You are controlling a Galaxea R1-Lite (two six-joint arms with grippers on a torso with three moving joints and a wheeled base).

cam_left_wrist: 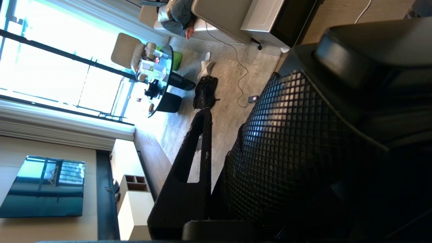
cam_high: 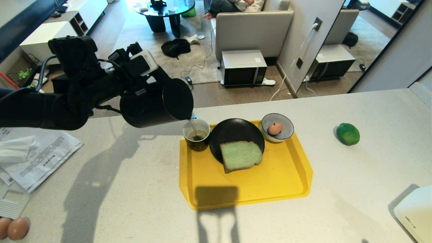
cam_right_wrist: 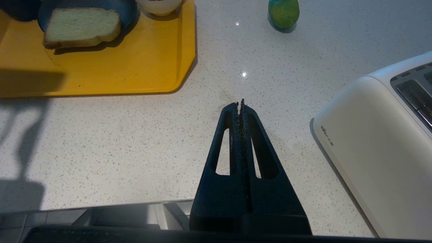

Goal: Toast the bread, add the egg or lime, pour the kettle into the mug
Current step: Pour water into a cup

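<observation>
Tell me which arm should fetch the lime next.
Right, probably. Its gripper hangs free with jaws shut, on the lime's side; the left gripper holds the kettle tilted over the mug.

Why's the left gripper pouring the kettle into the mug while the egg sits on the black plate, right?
Not quite. In the head view the egg sits in the blue-striped bowl; the black plate holds the bread. The left gripper does pour the kettle into the mug.

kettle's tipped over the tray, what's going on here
The left gripper holds the black kettle tilted, and a thin stream runs into the mug on the yellow tray. The bread lies on the black plate, the egg sits in the striped bowl, and the lime is on the counter. The right gripper is shut and idle above the counter.
</observation>
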